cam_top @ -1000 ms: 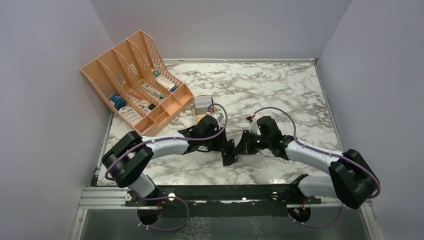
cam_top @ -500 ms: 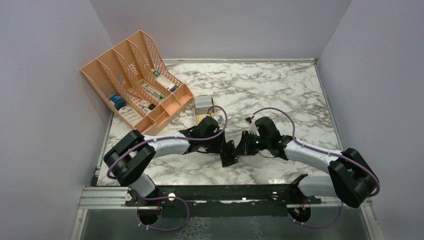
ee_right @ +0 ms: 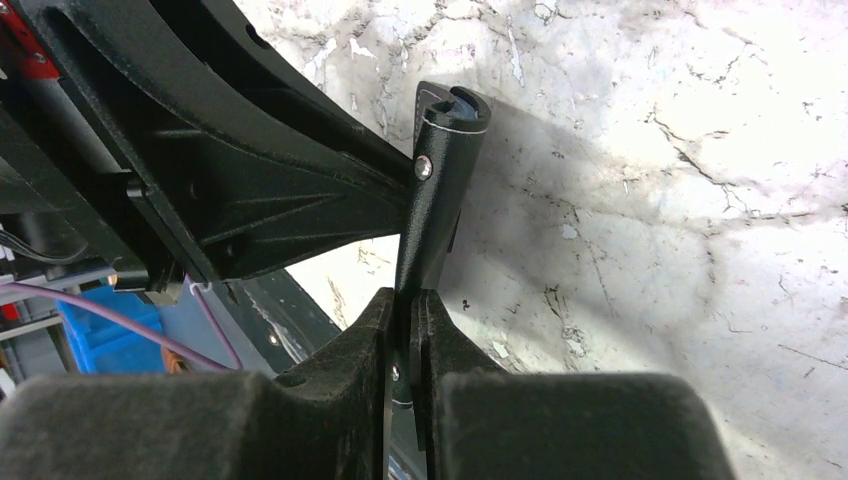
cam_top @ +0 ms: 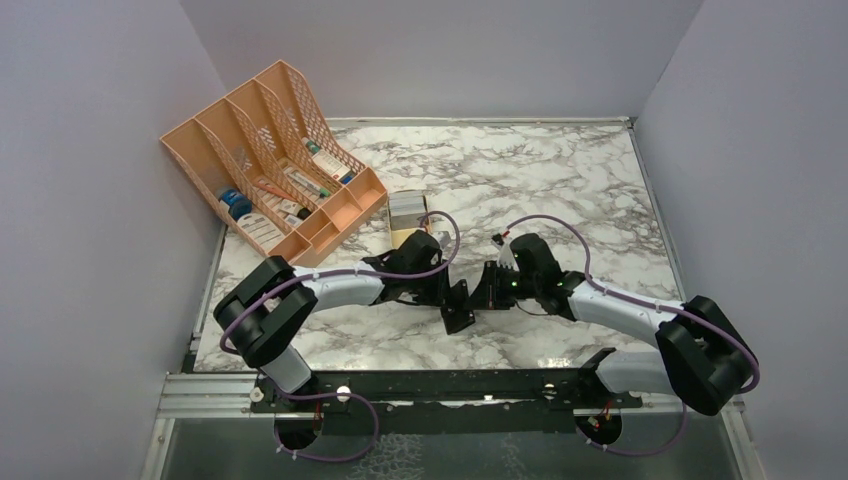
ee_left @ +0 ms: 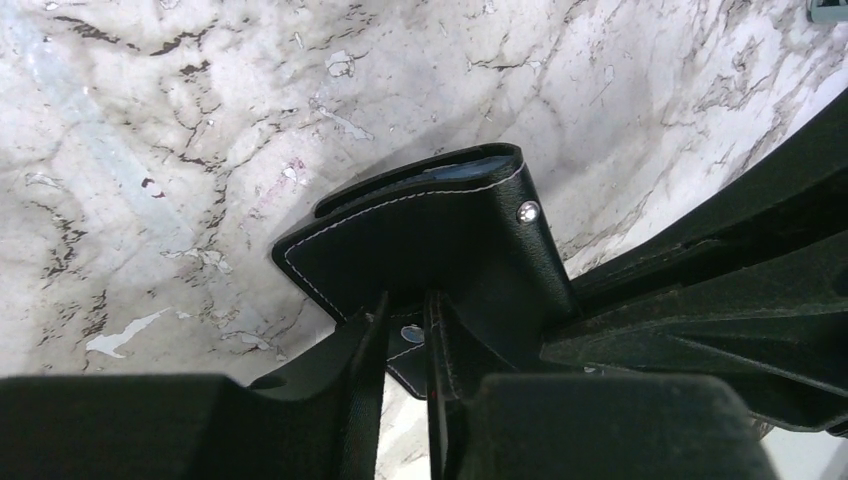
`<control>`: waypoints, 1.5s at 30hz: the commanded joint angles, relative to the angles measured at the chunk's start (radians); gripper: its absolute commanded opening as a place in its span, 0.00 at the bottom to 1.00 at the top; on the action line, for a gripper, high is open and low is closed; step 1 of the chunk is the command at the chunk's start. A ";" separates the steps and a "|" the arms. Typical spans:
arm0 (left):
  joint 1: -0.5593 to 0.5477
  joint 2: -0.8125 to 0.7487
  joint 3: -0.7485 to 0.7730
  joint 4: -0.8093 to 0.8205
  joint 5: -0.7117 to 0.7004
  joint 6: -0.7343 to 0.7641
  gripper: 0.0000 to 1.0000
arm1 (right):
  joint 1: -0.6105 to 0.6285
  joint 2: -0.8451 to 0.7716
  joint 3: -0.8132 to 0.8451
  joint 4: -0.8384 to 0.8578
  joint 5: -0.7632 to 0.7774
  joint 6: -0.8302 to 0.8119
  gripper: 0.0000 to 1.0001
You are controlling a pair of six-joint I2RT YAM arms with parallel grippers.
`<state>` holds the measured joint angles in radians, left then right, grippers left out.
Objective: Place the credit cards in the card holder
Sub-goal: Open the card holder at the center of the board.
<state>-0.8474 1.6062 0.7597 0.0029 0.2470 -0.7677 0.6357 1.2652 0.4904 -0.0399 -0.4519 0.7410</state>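
Observation:
The black card holder [cam_top: 459, 318] is held off the marble between both grippers, near the table's front middle. In the left wrist view the card holder [ee_left: 440, 230] shows white stitching and a snap, with blue-grey lining at its top edge. My left gripper [ee_left: 405, 305] is shut on its lower flap. In the right wrist view the card holder [ee_right: 440, 190] stands edge-on, and my right gripper [ee_right: 405, 295] is shut on its near edge. A pale grey stack with a gold-yellow edge, probably the credit cards [cam_top: 406, 212], lies behind my left wrist.
A peach mesh file organiser [cam_top: 270, 165] with small boxes stands at the back left. The marble table [cam_top: 560, 180] is walled by grey panels on three sides. The left arm's black body [ee_right: 250, 190] fills the left of the right wrist view.
The left arm has shifted slightly toward the right. The card holder and the right gripper have stayed almost in place, the right grip kept, while the left gripper has closed.

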 commanded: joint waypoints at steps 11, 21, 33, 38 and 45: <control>-0.008 -0.051 -0.036 -0.157 -0.069 0.053 0.00 | 0.008 -0.046 -0.004 0.069 0.111 0.051 0.09; -0.008 -0.174 -0.075 -0.205 -0.095 0.052 0.00 | 0.006 -0.049 -0.029 0.049 0.211 0.066 0.08; -0.007 -0.276 -0.116 -0.193 -0.069 0.047 0.00 | 0.007 -0.002 -0.024 0.046 0.261 0.067 0.06; -0.007 -0.283 -0.122 -0.208 -0.121 0.040 0.00 | 0.007 0.015 -0.015 0.047 0.250 0.059 0.09; -0.005 -0.310 -0.118 -0.157 -0.091 0.037 0.00 | 0.007 0.062 0.137 -0.194 0.302 -0.085 0.52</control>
<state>-0.8520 1.3457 0.6540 -0.1917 0.1410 -0.7372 0.6464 1.3128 0.5289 -0.1020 -0.1963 0.7616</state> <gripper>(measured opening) 0.010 0.414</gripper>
